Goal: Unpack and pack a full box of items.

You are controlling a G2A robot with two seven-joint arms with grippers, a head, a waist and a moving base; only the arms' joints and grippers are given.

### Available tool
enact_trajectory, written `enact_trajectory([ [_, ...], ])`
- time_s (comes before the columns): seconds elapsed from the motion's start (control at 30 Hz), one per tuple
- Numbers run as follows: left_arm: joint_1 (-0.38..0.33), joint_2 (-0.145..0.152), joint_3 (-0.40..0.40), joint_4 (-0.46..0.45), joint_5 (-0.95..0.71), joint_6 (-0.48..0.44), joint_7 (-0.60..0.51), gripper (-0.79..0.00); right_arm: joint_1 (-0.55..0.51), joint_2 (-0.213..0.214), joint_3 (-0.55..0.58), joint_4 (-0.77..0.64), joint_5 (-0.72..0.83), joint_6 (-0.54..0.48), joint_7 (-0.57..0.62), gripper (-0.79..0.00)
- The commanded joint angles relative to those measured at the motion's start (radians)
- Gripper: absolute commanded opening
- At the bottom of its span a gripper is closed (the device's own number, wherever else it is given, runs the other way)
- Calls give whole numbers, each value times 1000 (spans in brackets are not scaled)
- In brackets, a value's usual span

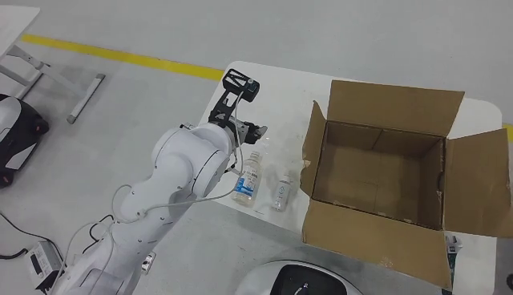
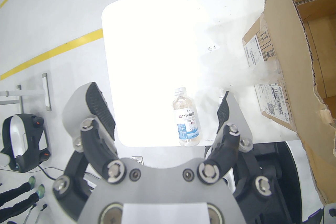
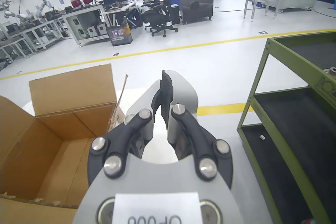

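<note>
An open cardboard box [image 1: 377, 175] stands on the right half of the white table [image 1: 272, 86], flaps spread, its inside showing bare cardboard. Two clear bottles lie on the table to its left: a larger one with a blue label [image 1: 248, 179] and a smaller one [image 1: 282, 189]. My left gripper [image 1: 250, 131] hangs open above the table just behind the larger bottle [image 2: 186, 117], which lies between the fingers [image 2: 99, 107] and below them. My right gripper [image 3: 164, 88] is shut on nothing, held beside the box [image 3: 52, 117].
The table's near edge runs right by the bottles. The far half of the table [image 2: 157, 38] is bare left of the box. A green shelf cart [image 3: 296, 114] stands close on the right arm's side. A yellow floor line [image 1: 120, 54] runs past the table.
</note>
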Motion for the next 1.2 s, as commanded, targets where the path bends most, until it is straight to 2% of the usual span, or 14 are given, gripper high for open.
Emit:
enact_trajectory([
  [0.0, 0, 0, 0, 0, 0, 0, 0, 0, 22, 2, -6, 7, -3, -5, 7, -785],
  [0.2, 13, 0, -1, 11, -7, -8, 17, 0, 22, 2, -6, 7, -3, -5, 7, -785],
  [0.27, 34, -1, -16, 24, -81, -23, 6, 0, 22, 2, -6, 7, -3, -5, 7, -785],
  [0.5, 97, 8, -44, 123, -207, -169, -132, 0, 22, 2, -6, 7, -3, -5, 7, -785],
  [0.63, 150, 18, -16, 208, -288, -257, -138, 0, 22, 2, -6, 7, -3, -5, 7, -785],
  [0.77, 167, 26, 22, 248, -303, -266, -138, 0, 22, 2, -6, 7, -3, -5, 7, -785],
  [1.07, 167, 26, 22, 248, -303, -266, -138, 0, 22, 2, -6, 7, -3, -5, 7, -785],
  [1.17, 162, 23, 32, 297, -293, -251, -95, 0, 22, 2, -6, 7, -3, -5, 7, -785],
])
